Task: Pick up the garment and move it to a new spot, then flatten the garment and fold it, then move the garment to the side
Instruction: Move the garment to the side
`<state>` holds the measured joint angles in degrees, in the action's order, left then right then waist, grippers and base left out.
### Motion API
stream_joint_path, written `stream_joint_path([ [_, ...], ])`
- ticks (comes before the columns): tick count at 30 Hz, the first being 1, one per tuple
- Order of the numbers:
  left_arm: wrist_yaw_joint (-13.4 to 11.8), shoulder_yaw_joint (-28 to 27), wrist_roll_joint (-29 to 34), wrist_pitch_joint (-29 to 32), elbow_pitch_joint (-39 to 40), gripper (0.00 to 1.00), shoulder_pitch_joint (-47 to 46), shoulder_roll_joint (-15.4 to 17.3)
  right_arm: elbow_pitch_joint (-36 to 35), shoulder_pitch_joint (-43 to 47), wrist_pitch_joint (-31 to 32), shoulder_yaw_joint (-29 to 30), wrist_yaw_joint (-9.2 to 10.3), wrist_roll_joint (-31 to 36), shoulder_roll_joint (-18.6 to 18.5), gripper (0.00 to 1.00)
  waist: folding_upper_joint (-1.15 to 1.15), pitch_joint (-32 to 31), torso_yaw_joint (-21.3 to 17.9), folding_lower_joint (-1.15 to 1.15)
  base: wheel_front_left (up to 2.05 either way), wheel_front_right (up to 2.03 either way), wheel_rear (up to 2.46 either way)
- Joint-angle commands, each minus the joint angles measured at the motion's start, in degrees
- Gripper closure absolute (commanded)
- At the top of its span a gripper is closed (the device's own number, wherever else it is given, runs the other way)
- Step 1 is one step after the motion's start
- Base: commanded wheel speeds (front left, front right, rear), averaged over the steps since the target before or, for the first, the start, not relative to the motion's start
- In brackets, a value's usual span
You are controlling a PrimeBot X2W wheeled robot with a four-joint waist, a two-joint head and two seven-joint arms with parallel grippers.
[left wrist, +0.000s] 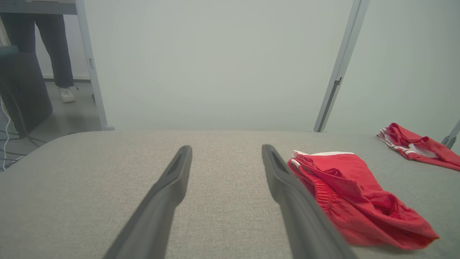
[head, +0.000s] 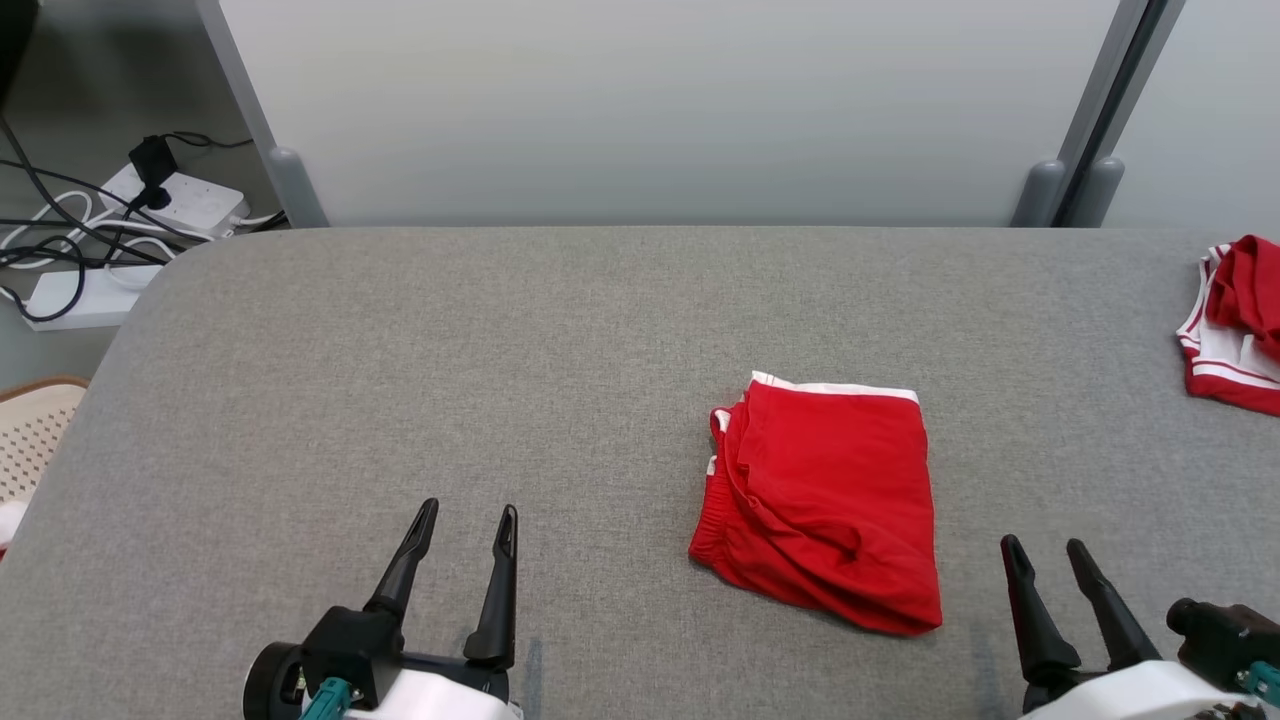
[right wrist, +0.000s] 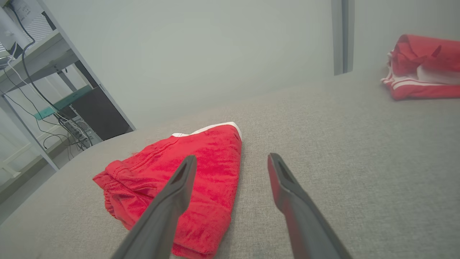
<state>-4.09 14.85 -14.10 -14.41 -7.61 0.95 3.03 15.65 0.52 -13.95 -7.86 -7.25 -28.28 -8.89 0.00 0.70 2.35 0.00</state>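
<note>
A red garment with white trim lies folded on the grey table, right of centre; it also lies at the right in the left wrist view and at the lower left in the right wrist view. My left gripper hovers open over bare cloth to the garment's left, nothing between its fingers. Just right of the garment's near corner, my right gripper is open too and holds nothing. Neither gripper touches the garment.
A second red and white garment lies bunched at the table's far right edge. Power strips and cables sit on the floor beyond the far left corner. A person's legs stand far left. A wall panel backs the table.
</note>
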Motion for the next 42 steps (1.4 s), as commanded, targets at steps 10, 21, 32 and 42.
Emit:
stream_joint_path([
  [10, 0.04, -0.63, 1.20, -0.59, 2.48, 0.00, -2.72, -0.07, 2.50, -10.91, 18.06, -2.81, -0.24, -25.13, -4.54, 0.00, 0.00, 2.76, 3.12, 0.00, 0.00, 0.00, 0.00],
  [21, -0.15, 1.02, 0.70, -0.59, 2.63, 0.00, -4.82, -0.13, 11.85, -19.34, 29.80, -3.68, -0.24, -36.67, -11.74, 0.00, 0.00, 6.32, 7.61, 0.00, 0.00, 0.00, 0.00],
  [32, -0.78, 1.55, 0.27, -0.59, 3.16, 0.00, -5.89, -0.14, 18.80, -23.25, 34.21, -6.94, -0.24, -39.80, -11.41, 0.00, 0.00, 8.17, 9.38, 0.00, 0.00, 0.00, 0.00],
  [42, -1.34, 2.26, -0.37, -0.59, 3.23, 0.00, -6.59, -0.14, 17.51, -24.08, 34.57, -10.62, -0.24, -42.54, -12.51, 1.00, 0.00, 8.98, 9.90, 0.00, 0.00, 0.00, 0.00],
])
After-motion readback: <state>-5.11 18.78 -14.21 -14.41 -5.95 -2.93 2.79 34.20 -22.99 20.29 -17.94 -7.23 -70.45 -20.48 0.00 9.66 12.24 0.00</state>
